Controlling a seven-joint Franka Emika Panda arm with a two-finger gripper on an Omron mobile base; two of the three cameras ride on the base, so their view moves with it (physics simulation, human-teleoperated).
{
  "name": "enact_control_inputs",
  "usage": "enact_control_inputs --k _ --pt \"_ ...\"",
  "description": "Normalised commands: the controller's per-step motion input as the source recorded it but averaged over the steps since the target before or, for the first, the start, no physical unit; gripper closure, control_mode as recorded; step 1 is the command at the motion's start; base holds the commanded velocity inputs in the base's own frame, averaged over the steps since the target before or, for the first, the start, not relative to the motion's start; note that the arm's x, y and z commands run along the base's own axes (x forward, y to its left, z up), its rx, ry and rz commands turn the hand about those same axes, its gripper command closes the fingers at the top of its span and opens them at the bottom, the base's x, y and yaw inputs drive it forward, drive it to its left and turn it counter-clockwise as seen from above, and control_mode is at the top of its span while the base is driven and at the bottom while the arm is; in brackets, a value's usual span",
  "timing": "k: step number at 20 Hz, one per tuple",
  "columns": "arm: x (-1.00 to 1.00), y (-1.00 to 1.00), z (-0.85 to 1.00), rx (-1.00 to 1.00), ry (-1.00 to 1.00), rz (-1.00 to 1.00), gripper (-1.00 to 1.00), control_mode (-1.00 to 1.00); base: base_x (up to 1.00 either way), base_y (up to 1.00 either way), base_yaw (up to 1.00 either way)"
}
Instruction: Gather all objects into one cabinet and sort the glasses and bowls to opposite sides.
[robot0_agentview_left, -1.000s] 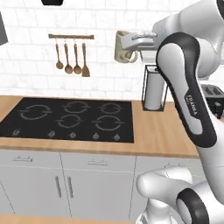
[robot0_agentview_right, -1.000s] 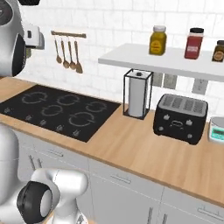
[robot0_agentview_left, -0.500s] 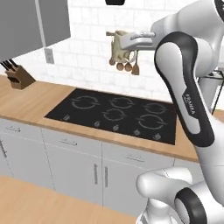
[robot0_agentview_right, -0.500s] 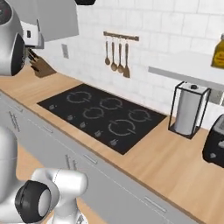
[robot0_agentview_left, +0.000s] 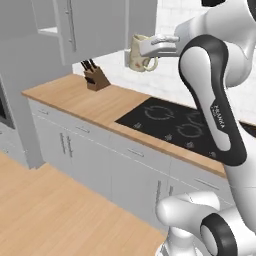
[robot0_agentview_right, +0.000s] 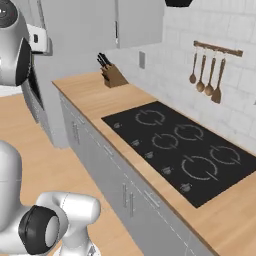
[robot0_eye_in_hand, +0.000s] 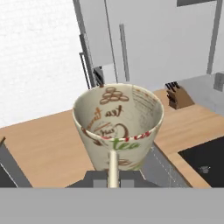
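Note:
My gripper (robot0_agentview_left: 143, 48) is shut on a beige mug (robot0_agentview_left: 138, 53) with brown lettering and holds it high above the wooden counter, left of the cooktop. In the hand view the mug (robot0_eye_in_hand: 118, 127) sits right in front of the camera with its mouth facing it. Its handle runs down between my gripper (robot0_eye_in_hand: 113, 178) fingers. The cabinet (robot0_agentview_left: 49, 31) shows as a pale-grey upper unit at the top left with a door standing ajar and a light ledge visible inside. It lies to the left of the mug and a little higher.
A black cooktop (robot0_agentview_left: 176, 123) is set into the counter (robot0_agentview_left: 87, 100). A knife block (robot0_agentview_left: 95, 78) stands by the wall near the cabinets. Wooden utensils (robot0_agentview_right: 208, 75) hang on a rail. A dark oven column (robot0_agentview_left: 4, 102) is at the far left, with wood floor below.
The whole scene has slid right as the base turned left: toaster, paper roll and shelf are gone, upper cabinets and knife block have come in. The mug stays in the shut gripper.

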Motion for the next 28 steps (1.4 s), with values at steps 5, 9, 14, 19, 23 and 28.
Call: enact_control_inputs --k 5,9,14,19,23,28 --pt "0.0 0.0 0.0 0.0 0.0 0.0 1.0 1.0 0.01 0.68 0.57" --pt "0.0 0.0 0.0 0.0 0.0 0.0 1.0 1.0 0.32 0.57 0.49" --pt "0.0 0.0 0.0 0.0 0.0 0.0 1.0 1.0 0.83 0.74 0.12" --pt "0.0 0.0 0.0 0.0 0.0 0.0 1.0 1.0 0.97 0.87 -0.03" --pt "0.0 0.0 0.0 0.0 0.0 0.0 1.0 1.0 0.9 0.96 -0.16" --pt "0.0 0.0 0.0 0.0 0.0 0.0 1.0 1.0 0.6 0.75 -0.29"
